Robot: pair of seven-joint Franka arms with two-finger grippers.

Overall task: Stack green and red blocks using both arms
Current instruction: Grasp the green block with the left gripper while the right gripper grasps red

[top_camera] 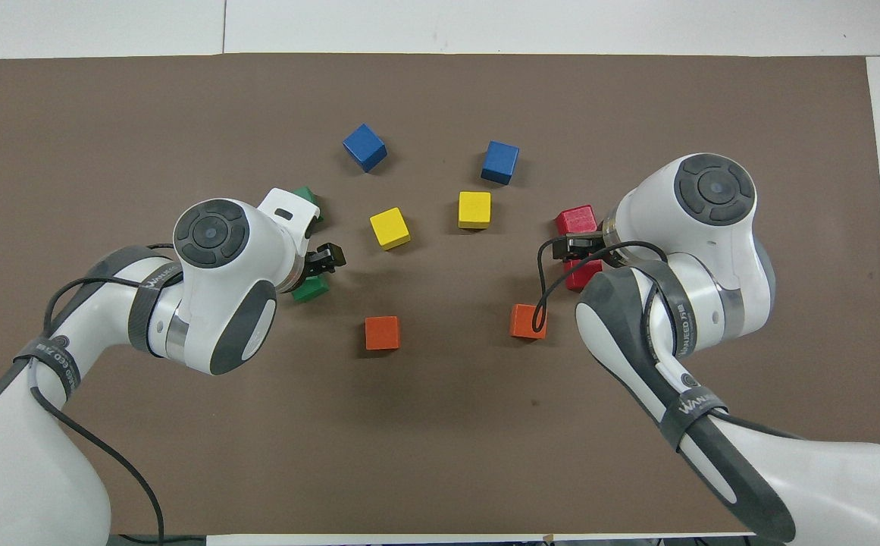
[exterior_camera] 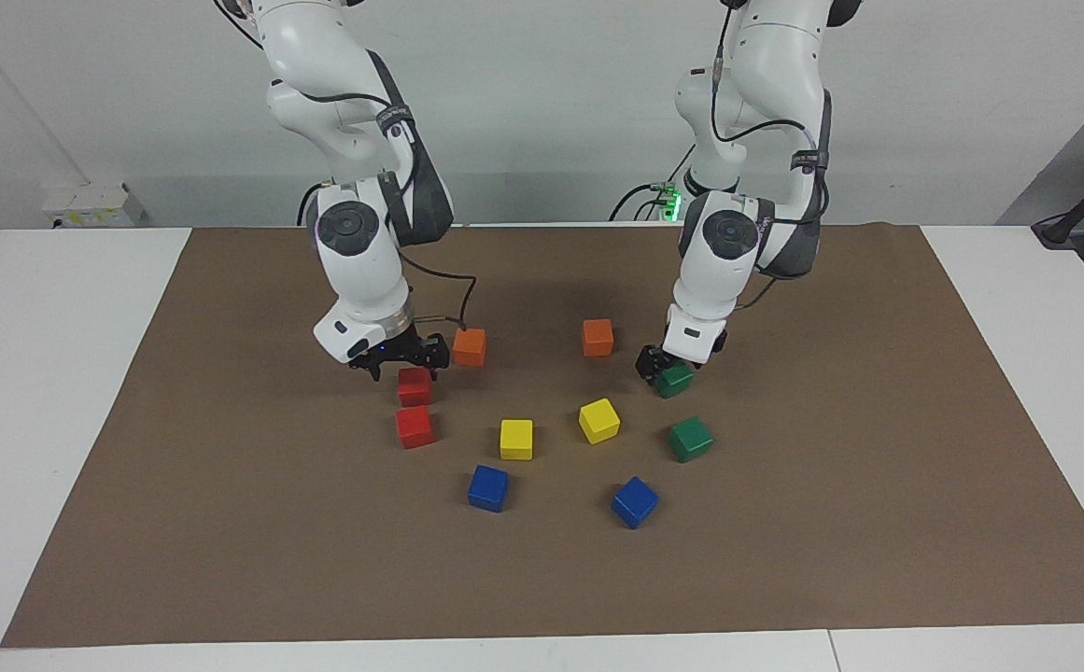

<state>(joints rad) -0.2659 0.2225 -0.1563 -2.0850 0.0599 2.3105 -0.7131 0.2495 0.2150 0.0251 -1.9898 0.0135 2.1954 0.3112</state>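
Two red blocks lie toward the right arm's end: one nearer to the robots, one farther. My right gripper is over the nearer red block, open, with its fingers clear above the block's top. Two green blocks lie toward the left arm's end: one nearer, one farther. My left gripper is down at the nearer green block, and the left arm partly hides both green blocks in the overhead view.
All blocks lie on a brown mat. Two orange cubes lie nearest to the robots, the first close beside my right gripper. Two yellow cubes and two blue cubes lie in the middle.
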